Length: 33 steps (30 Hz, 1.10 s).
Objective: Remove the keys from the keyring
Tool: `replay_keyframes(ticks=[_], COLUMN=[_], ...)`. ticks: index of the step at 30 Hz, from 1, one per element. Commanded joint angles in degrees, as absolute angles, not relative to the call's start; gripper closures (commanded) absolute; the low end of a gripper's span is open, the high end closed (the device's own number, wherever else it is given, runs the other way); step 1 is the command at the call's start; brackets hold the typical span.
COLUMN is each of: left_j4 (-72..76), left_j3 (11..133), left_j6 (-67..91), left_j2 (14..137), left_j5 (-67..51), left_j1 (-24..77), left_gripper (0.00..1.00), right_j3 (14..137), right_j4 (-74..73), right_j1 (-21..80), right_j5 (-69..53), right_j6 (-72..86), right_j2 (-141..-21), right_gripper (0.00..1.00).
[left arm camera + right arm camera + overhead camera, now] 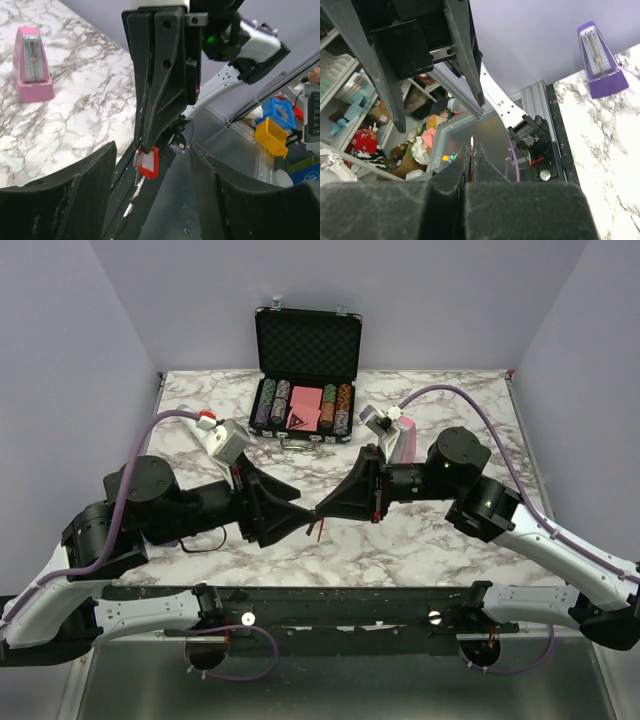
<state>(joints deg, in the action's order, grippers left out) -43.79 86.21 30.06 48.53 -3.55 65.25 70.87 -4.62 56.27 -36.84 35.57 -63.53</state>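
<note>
The right pincer (144, 146) was pressed together on the top edge of the keyring (150, 162), a red oval tag that hung just below its fingertips, lifted off the surface (90, 100). The keys (137, 181) dangled beside the tag as a thin silver piece, from the same fingertips. How they were joined to it was too small to make out. The left pincer (298, 510) faced the right one tip to tip with its jaws spread wide. The tag and keys sat in the open gap between its fingers, touching neither.

The step in hand appeared to be the left pincer taking hold of the keys. To do it well, it would likely need to drop slightly so that its fingers closed on the keys and the tag hanging side by side. It should then clamp firmly, since such a thin piece could twist or slip. The right pincer's grip on the tag ought to release as the left pincer closed. The pink metronome (32, 65) stood well off to the side of both pincers, out of the way.
</note>
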Motion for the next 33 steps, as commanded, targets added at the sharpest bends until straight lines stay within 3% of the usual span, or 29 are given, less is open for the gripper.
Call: replay_keyframes(ticks=[1, 6, 14, 24, 27, 33], left_j4=[-40.53, -37.35, -35.52, -35.68, -35.42, -35.86], left_j3=[86.84, 83.41, 81.39, 80.95, 80.68, 80.68], left_j6=[29.71, 29.27, 28.65, 28.39, 28.39, 28.04], left_j2=[46.06, 43.6, 44.73, 47.19, 47.29, 47.46], left_j5=[-4.48, -6.68, -8.96, -10.11, -10.28, -10.28], left_j1=[65.3, 65.3, 65.3, 65.3, 65.3, 65.22], left_gripper=[0.33, 0.42, 0.45, 0.61, 0.7, 1.0], right_j3=[67.42, 67.15, 68.91, 68.99, 68.99, 68.91], right_j4=[6.31, 10.98, 12.21, 13.45, 13.54, 13.8], right_j1=[56.6, 56.51, 56.51, 56.6, 56.51, 56.51], right_j5=[-34.63, -34.8, -37.79, -37.79, -38.06, -37.44], right_j6=[39.46, 40.78, 41.39, 42.1, 42.28, 42.45], right_j2=[-60.3, -59.94, -62.05, -61.44, -61.52, -61.43], right_gripper=[0.99, 0.99, 0.99, 0.99, 0.99, 0.99])
